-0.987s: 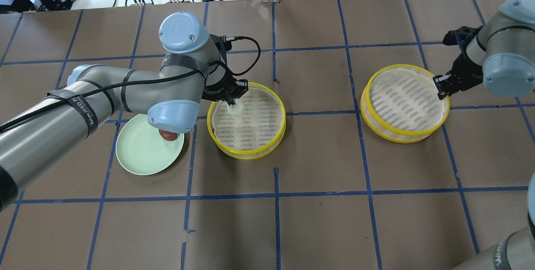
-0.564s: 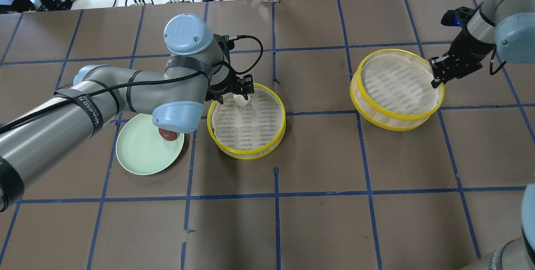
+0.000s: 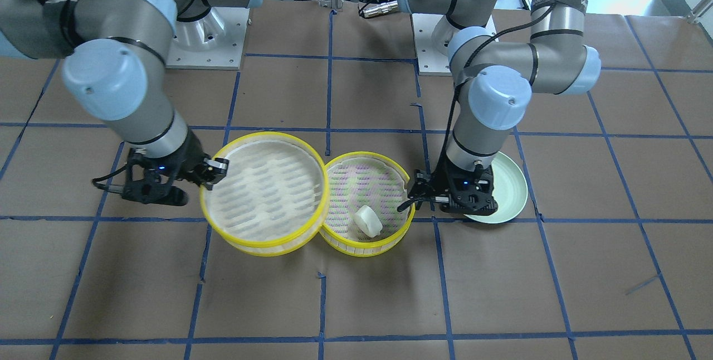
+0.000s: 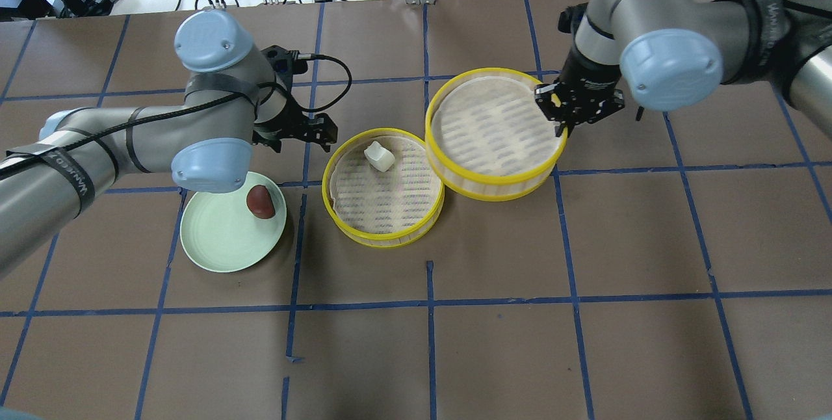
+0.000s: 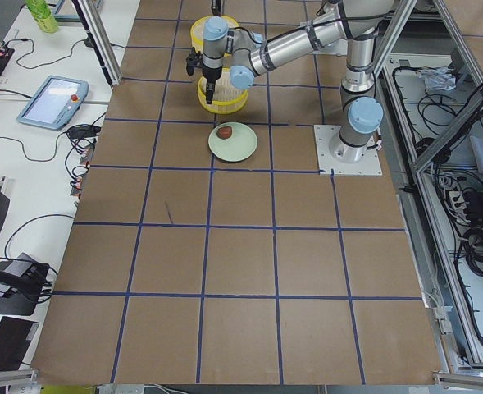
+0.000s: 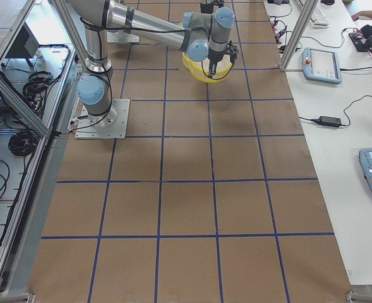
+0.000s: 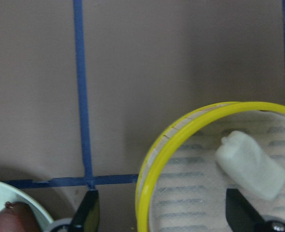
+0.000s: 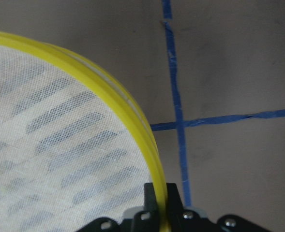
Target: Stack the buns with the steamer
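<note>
The overhead view sits behind the robot and looks forward and down on the worktop [image 4: 585, 342]. The front-facing view looks steeply down from the opposite side, so the green plate [image 4: 221, 244], the low steamer tray [image 4: 383, 233] and the raised steamer tray [image 4: 494, 189] appear in both — mirrored. The two side views stand far off at the worktop's ends, looking along it. The left wrist view looks close down between its jaws at the low steamer tray's rim and the white bun [image 7: 250, 165]. The right wrist view — closer still — looks at the raised steamer tray's rim.

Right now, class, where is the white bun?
Overhead view: the white bun lies in the left steamer tray, near its far rim, between the left gripper and the raised steamer tray.
</note>
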`<state>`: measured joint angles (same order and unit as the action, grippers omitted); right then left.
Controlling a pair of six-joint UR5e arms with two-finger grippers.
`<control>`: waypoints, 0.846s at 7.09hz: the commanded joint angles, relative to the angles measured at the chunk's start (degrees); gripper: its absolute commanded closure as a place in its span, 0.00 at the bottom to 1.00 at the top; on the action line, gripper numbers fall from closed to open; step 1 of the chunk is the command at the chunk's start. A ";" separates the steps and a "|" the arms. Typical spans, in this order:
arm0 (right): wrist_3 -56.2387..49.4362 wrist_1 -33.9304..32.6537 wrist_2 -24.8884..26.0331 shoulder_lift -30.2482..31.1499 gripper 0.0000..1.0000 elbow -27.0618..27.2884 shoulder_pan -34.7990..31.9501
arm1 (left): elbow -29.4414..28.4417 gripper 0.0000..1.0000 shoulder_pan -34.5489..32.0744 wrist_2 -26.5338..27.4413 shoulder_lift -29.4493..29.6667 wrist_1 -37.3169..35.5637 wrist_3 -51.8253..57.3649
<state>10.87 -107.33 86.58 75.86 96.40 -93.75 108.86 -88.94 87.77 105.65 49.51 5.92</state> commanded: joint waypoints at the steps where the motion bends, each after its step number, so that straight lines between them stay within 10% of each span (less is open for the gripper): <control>1: 12.27 -1.83 0.43 -0.45 0.95 0.02 -9.66 | 4.76 0.00 7.97 3.09 -0.27 0.14 11.80; 6: 19.98 -8.51 2.01 -5.28 0.94 0.11 -17.70 | 7.42 0.20 9.93 2.23 -0.01 0.14 10.52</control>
<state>30.48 -115.27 87.81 71.30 96.51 -110.79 116.21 -78.95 90.35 105.61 49.65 16.90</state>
